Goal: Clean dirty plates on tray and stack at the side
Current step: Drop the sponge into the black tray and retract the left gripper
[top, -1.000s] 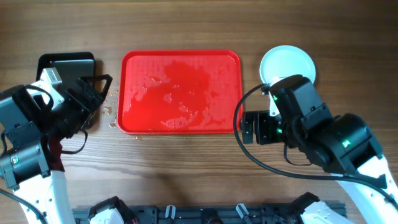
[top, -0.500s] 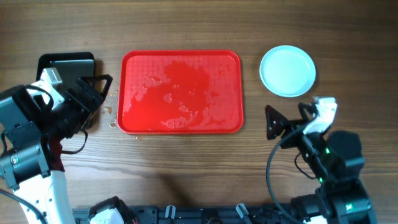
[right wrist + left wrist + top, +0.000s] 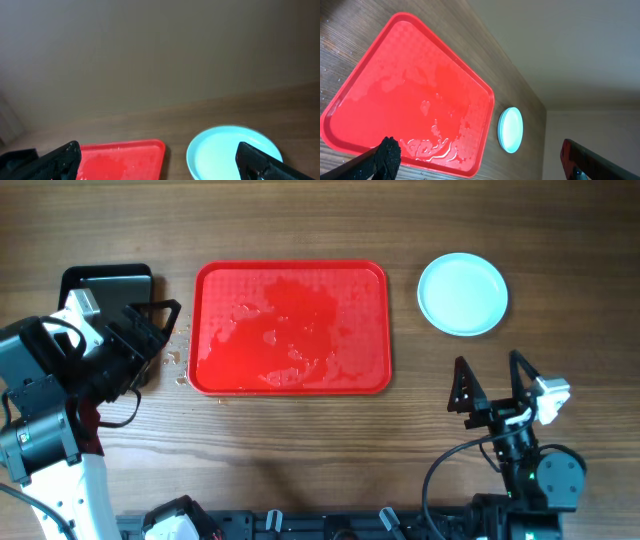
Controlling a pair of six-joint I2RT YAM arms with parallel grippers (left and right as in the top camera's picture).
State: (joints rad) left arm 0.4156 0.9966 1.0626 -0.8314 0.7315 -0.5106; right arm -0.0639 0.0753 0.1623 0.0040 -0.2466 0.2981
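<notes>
The plates [image 3: 462, 294] lie stacked on the counter [image 3: 300, 460], well to the right of the tray [image 3: 355, 300], which holds only a wet film. The left end effector [image 3: 160, 335], just left of the tray, and the right end effector [image 3: 492, 380], beyond its right near corner, are both spread and empty. The stacking looks done, so the next move is probably just to park the arms.

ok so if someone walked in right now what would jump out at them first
The big red tray in the middle of the wooden table, bare of plates and glistening wet. To its right sits a stack of pale mint plates. The right gripper hangs open on the near side of them, holding nothing.
</notes>
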